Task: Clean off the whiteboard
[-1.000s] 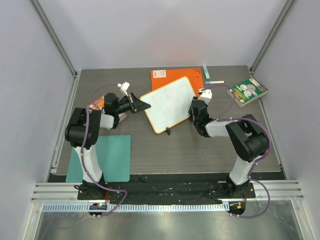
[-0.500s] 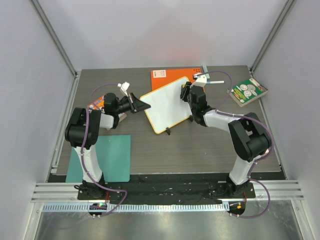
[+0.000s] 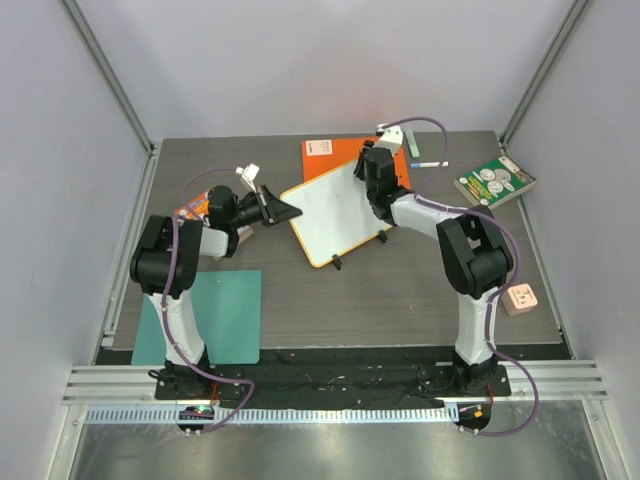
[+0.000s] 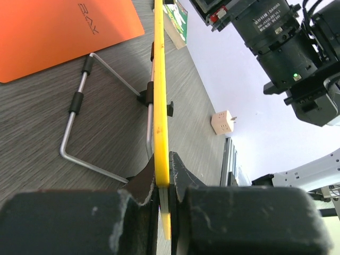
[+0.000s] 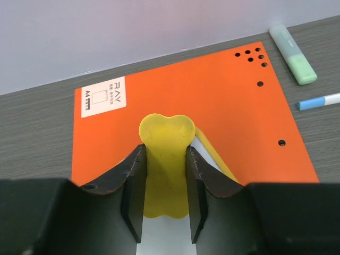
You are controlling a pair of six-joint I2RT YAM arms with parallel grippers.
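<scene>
The whiteboard [image 3: 335, 212], white with a thin yellow-orange rim, stands tilted on its wire stand [image 4: 79, 133] at mid table. I see no writing on it. My left gripper [image 3: 290, 211] is shut on the rim at the board's left corner; the left wrist view shows the yellow rim [image 4: 159, 79] edge-on, pinched in the left gripper [image 4: 163, 175]. My right gripper [image 3: 365, 166] is at the board's far corner, shut on a yellow eraser [image 5: 164, 130]. In the right wrist view the right gripper [image 5: 165, 153] holds the eraser over the white board face [image 5: 164, 234].
A flat orange book [image 3: 350, 150] lies behind the board. A green highlighter [image 5: 292, 56] and a blue marker [image 5: 319, 101] lie to its right. A green book [image 3: 494, 183] is at far right, a white plug adapter [image 3: 520, 298] near right, and a teal mat [image 3: 215, 310] near left.
My right gripper has swept with the eraser from the board's right edge up to its far corner. The left gripper and the board have stayed put.
</scene>
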